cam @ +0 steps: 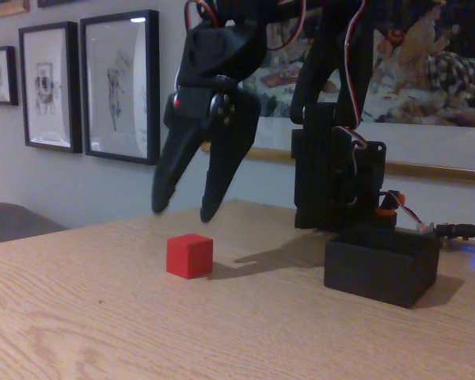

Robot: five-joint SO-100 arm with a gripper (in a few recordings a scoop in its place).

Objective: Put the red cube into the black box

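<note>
Red cube point(189, 255): sits flat on the wooden table point(103, 317), at about 7 o'clock from the picture's centre in the fixed view. One vertical edge is turned toward the camera, so two side faces show, the left one brighter. No long axis can be read; all sides look alike.
Black box point(381, 264): rests on the table at about 4 o'clock from centre, well apart from the cube, at the cube's 3 o'clock. Its long side runs roughly left to right, a corner turned slightly to the camera; open top faces up.
Gripper point(183, 210): black, hanging above the cube at its 12 o'clock, not touching it. Both fingers point down, tips spread wide with a clear gap between them, nothing held.
Arm base point(336, 178): black block with wires, just behind the box at its 11 o'clock.
Wall: framed pictures point(120, 85) hang behind, at about 10 o'clock.
</note>
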